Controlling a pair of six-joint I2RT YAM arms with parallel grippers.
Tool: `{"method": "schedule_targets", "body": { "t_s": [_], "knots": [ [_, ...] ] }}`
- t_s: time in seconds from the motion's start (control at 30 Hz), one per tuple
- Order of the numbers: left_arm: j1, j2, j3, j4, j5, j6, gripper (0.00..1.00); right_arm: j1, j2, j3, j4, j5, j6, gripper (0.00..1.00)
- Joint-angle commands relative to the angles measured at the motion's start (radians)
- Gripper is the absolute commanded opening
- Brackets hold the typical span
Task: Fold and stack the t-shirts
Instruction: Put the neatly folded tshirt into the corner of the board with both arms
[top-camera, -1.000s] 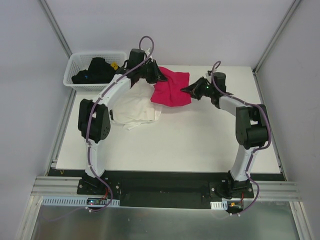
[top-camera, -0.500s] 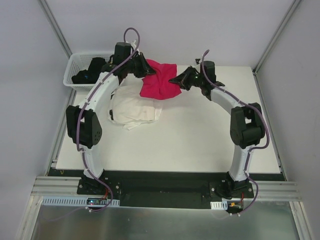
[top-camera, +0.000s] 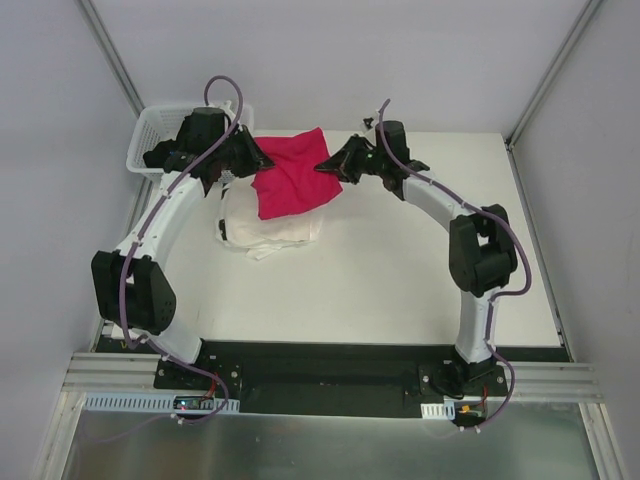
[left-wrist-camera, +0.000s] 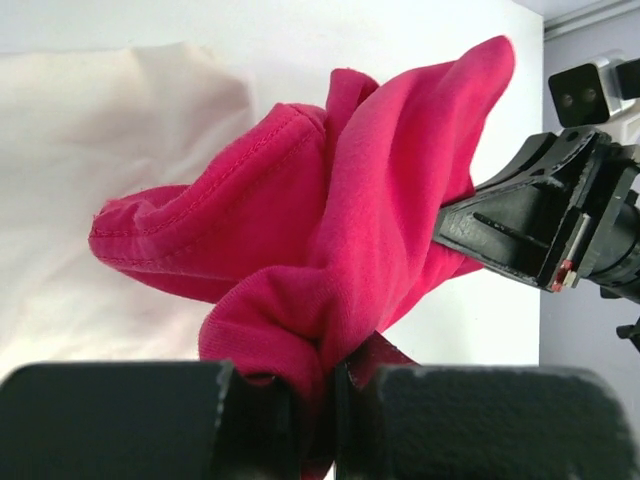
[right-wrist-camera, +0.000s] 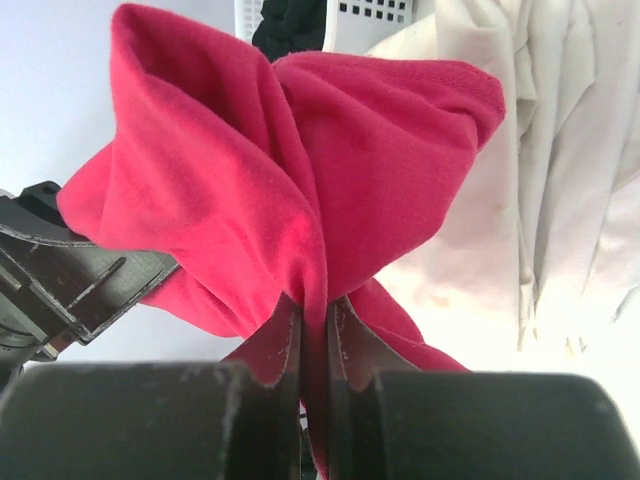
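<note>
Top external: left gripper (top-camera: 256, 166) and right gripper (top-camera: 324, 166) pinch soft bunched magenta t-shirt (top-camera: 290, 186) over rumpled cream t-shirt (top-camera: 276, 230).

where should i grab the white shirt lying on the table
Probably pinch the white shirt at its near edge, coming from above on the near side: the rumpled folds there lie bare, while the red shirt hangs over its far part.

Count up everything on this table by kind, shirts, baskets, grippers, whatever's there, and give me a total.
T-shirts: 2, the bright magenta-red cloth t-shirt and the cream-white cloth t-shirt
Baskets: 1, the white plastic lattice basket
Black cloth bundle in it: 1
Grippers: 2, left gripper and right gripper, both shut on the magenta-red shirt
Total: 6
</note>
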Motion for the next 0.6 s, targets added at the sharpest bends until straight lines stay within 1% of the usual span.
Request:
{"method": "schedule_targets", "body": {
  "t_s": [0.0,0.33,0.57],
  "knots": [
    [0.037,-0.116,-0.063,0.018,-0.038,0.035,0.0,0.027,0.015,0.071,-0.009,0.004,-0.004,0.01],
    [0.098,-0.161,-0.122,0.018,-0.062,0.047,0.0,0.096,0.073,0.17,-0.059,-0.001,-0.009,0.01],
    [0.135,-0.15,-0.163,0.018,-0.091,0.055,0.0,0.133,0.087,0.184,-0.063,-0.004,-0.012,0.01]
  ]
}}
